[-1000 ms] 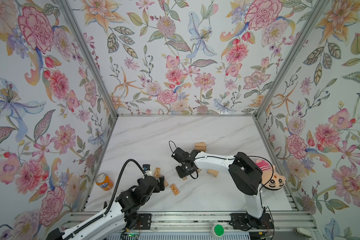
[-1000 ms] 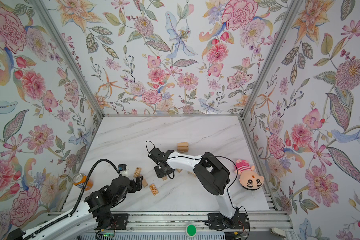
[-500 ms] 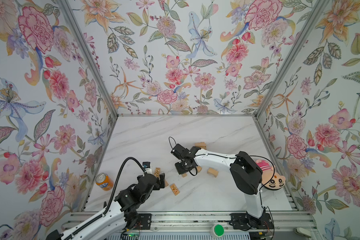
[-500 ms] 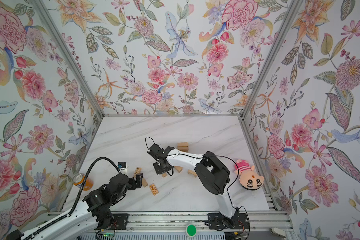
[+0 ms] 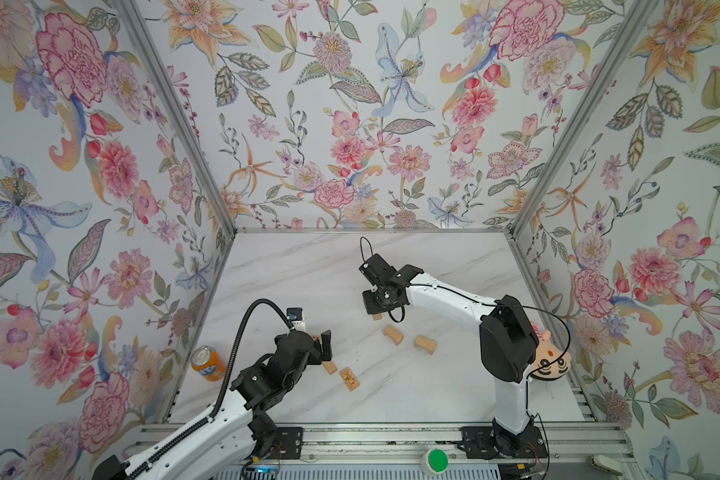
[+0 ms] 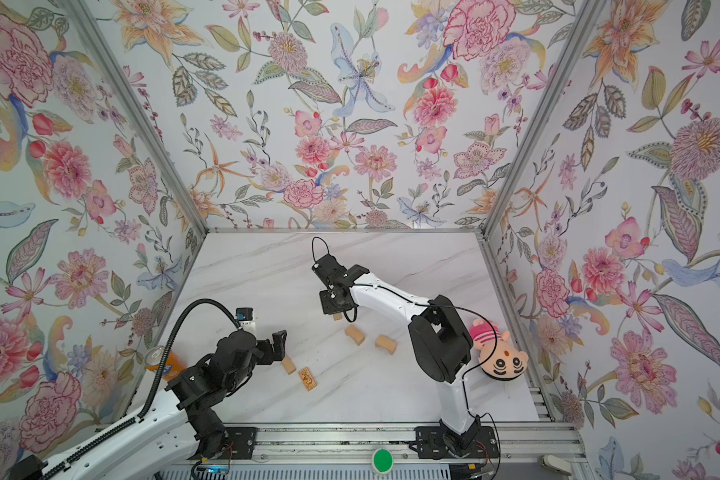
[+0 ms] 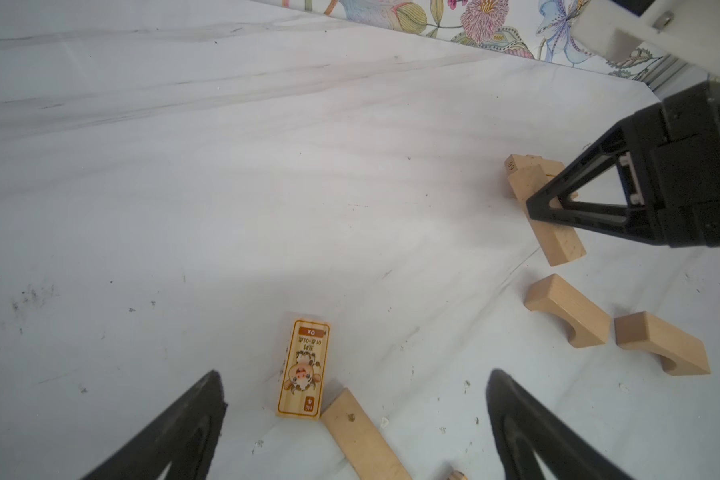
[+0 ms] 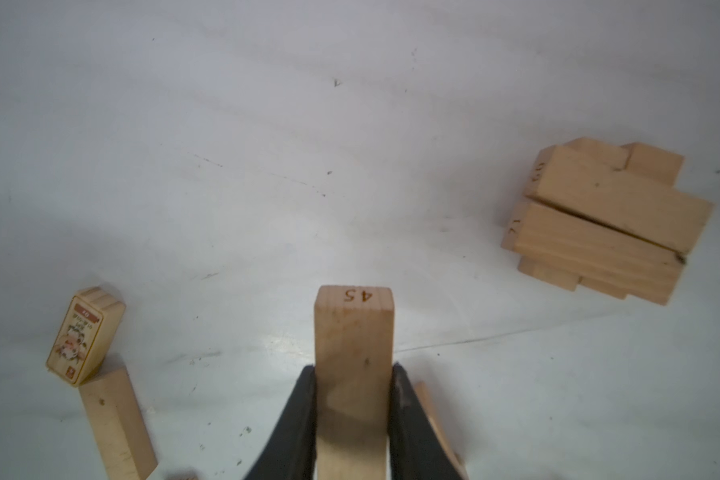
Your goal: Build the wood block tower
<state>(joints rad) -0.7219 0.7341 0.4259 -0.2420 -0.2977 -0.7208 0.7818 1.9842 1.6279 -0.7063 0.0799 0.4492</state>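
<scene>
Two claws are at work, and each camera shows a different part. Only the right wrist view shows the tower well. It is a small stack of wood blocks in crossed layers on the white worktop, well apart from the right claw. That claw is squeezed tight on a numbered block marked 45. In both top views the right arm covers the tower, and only a bit of the numbered block peeks out under the wrist. The left wrist view shows the left claw spread wide with nothing in it. A picture block lies flat between its fingers, with a plain block just beside it. Two arch blocks lie near each other there, and just a corner of the tower shows behind the right claw. A top view adds an orange can by the left wall, a doll half hidden by the right arm, and a patterned block. From above, the left claw hides most of the picture block. The marks on the tower's ends are too blurry to read.
</scene>
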